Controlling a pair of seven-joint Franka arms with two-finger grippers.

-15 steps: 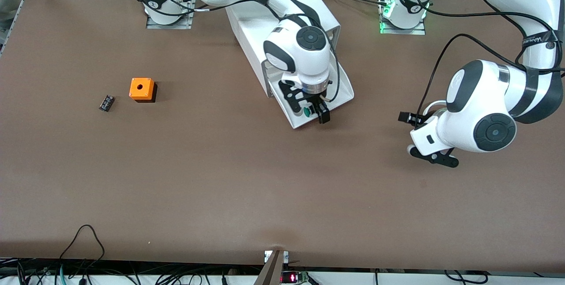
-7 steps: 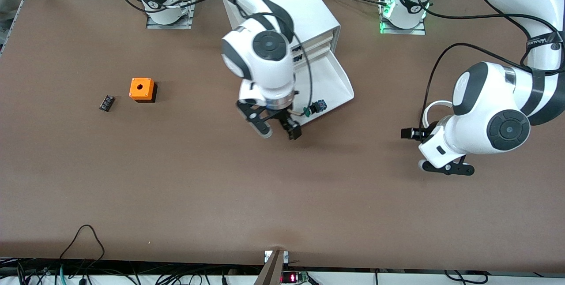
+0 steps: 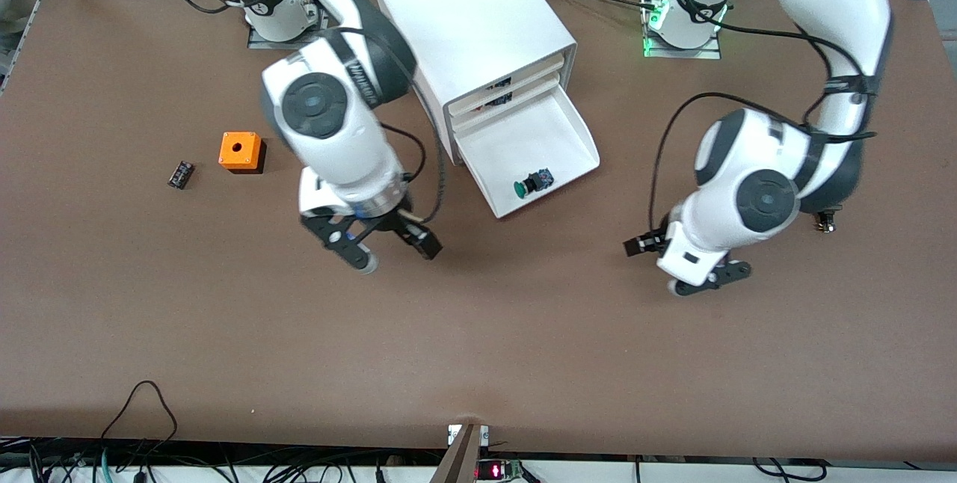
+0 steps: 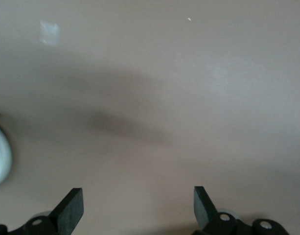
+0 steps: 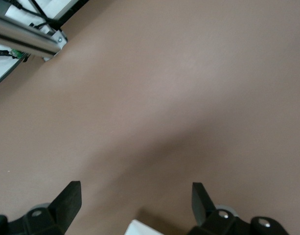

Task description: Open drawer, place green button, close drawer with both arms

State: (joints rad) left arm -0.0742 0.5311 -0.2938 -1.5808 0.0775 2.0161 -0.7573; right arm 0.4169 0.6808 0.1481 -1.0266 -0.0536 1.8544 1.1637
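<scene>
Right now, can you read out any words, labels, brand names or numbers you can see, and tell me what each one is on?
None can be read.
Black band on the right arm: pale lettering, too blurred to read.
Black chip: pale marks, too small to read.
The cabinet, open drawer, button and orange cube show no text.

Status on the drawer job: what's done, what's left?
Done: the white plastic tray-drawer is pulled out of the white boxy cabinet, and the green-capped push button lies in it. In hand: nothing; right gripper and left gripper are open over bare table. Left: closing the drawer.
</scene>
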